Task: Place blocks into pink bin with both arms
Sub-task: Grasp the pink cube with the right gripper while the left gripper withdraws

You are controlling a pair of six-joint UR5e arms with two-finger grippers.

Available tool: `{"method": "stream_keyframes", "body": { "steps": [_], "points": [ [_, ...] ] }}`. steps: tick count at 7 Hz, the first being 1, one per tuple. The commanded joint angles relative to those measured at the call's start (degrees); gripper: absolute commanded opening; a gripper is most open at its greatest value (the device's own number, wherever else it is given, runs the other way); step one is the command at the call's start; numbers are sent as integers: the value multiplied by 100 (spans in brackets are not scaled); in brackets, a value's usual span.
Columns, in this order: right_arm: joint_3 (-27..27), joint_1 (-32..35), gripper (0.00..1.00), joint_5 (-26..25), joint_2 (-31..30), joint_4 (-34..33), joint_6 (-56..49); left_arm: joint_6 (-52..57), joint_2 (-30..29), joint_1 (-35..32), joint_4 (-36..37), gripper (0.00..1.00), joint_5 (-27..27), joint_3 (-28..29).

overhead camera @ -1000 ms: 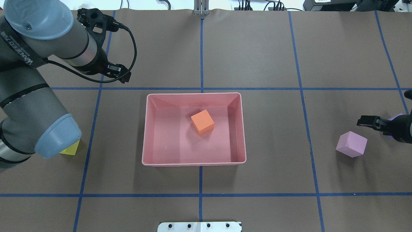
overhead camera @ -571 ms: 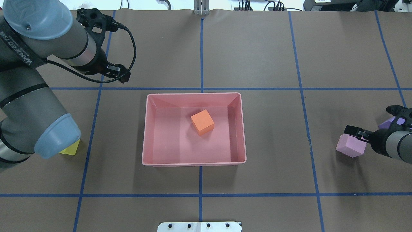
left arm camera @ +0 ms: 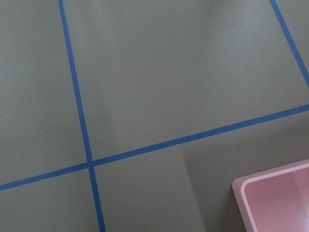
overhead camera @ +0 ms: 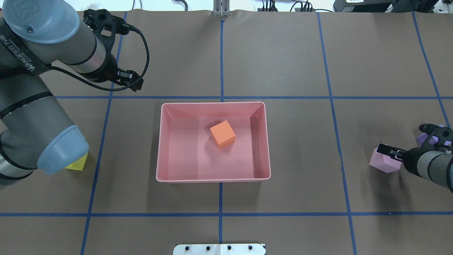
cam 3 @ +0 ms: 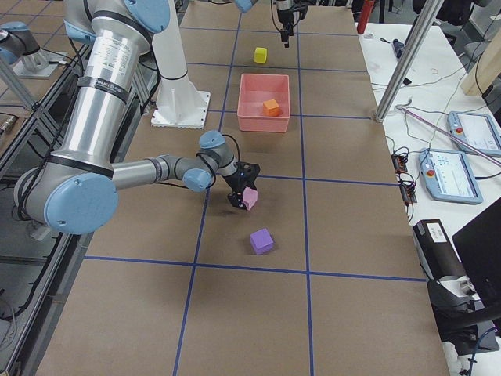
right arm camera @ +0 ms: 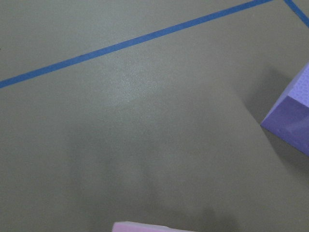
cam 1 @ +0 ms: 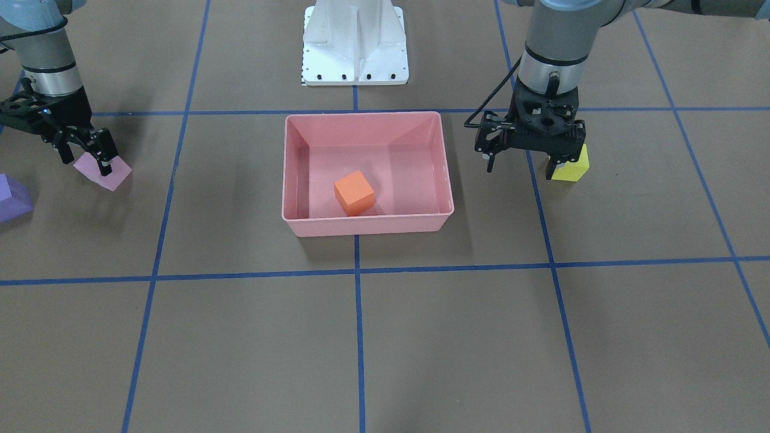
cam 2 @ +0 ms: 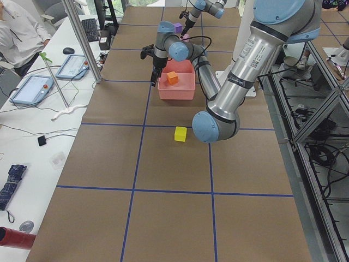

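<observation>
The pink bin (cam 1: 367,226) sits mid-table, also in the overhead view (overhead camera: 212,179), with the orange block (cam 1: 354,192) inside. My right gripper (cam 1: 85,159) is open and low over the light pink block (cam 1: 113,177), its fingers straddling the block's near part; whether they touch it I cannot tell. The purple block (cam 1: 11,197) lies beside it and shows in the right wrist view (right arm camera: 294,116). My left gripper (cam 1: 522,163) is open and empty, hovering beside the bin's left side. The yellow block (cam 1: 574,169) lies on the table behind it, under my left arm's elbow (overhead camera: 78,164).
The white base stand (cam 1: 354,54) is at the robot's edge of the table. Blue tape lines grid the brown table cover. Desks with tablets and an operator stand past the table's far side in the side views.
My right gripper has moved toward the robot and down onto the light pink block. My left arm has barely moved. The blocks and bin have stayed put.
</observation>
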Motion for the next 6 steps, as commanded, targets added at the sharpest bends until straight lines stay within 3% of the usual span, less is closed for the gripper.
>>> {"method": "stream_keyframes", "body": {
  "steps": [1,2,3,5,6],
  "points": [
    [-92,-149,99,-113,32,-10,-3,-1,-6,17,0,100,0,8],
    [-119,-245,85,-253,32,-10,6,-1,-6,25,0,100,0,8],
    [-111,-264,1,-272,32,-10,6,-1,-6,26,0,100,0,8],
    [238,-212,0,-211,50,-10,-81,95,3,-9,-9,100,-9,0],
    [459,85,0,68,145,-18,-308,400,12,-158,0,100,-44,17]
  ]
}}
